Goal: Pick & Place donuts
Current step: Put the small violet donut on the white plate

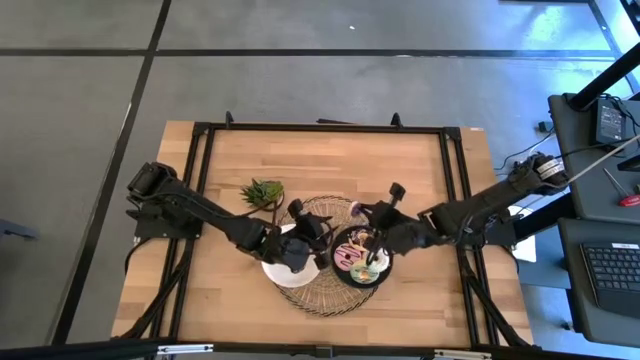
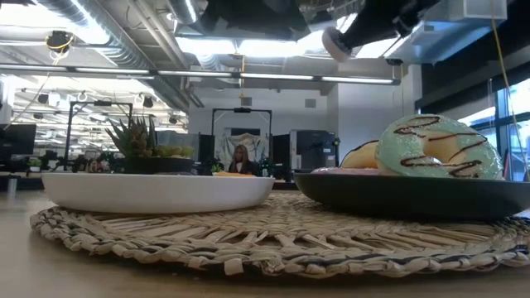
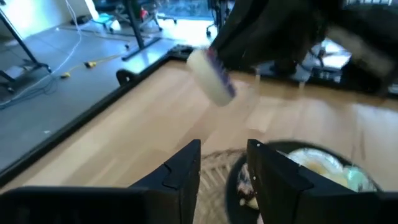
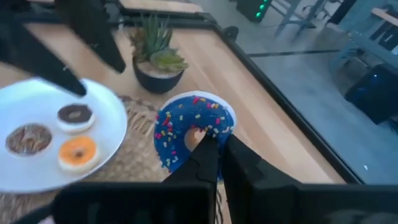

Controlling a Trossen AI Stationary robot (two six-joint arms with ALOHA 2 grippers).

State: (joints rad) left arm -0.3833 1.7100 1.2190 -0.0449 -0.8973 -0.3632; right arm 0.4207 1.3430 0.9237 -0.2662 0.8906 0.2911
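Pinching a blue donut [image 4: 194, 134] with coloured sprinkles, the right pincer [image 4: 214, 149] has its two dark fingers pressed onto the ring's edge near its hole, holding it in the air above the bench [image 1: 330, 160]. From above, the right pincer [image 1: 372, 243] sits over the black plate [image 1: 345, 275], which lies on the right half of a round woven mat [image 1: 320, 298]. That plate carries more donuts: a pink one [image 1: 350, 256] seen from above, and in the low view a mint-green donut [image 2: 439, 147] with dark stripes leaning on a cream one [image 2: 360, 155].

The left pincer [image 3: 224, 168] has its fingers spread apart with nothing between them, and hovers over the white plate [image 1: 275, 270] just beside the black one on the same mat. On the white plate lie three small donuts: one with dark brown icing [image 4: 74, 115], one speckled brown [image 4: 28, 138] and one orange [image 4: 78, 151], close together but apart.

A small green potted plant [image 1: 263, 192] stands on the bench just behind the mat.
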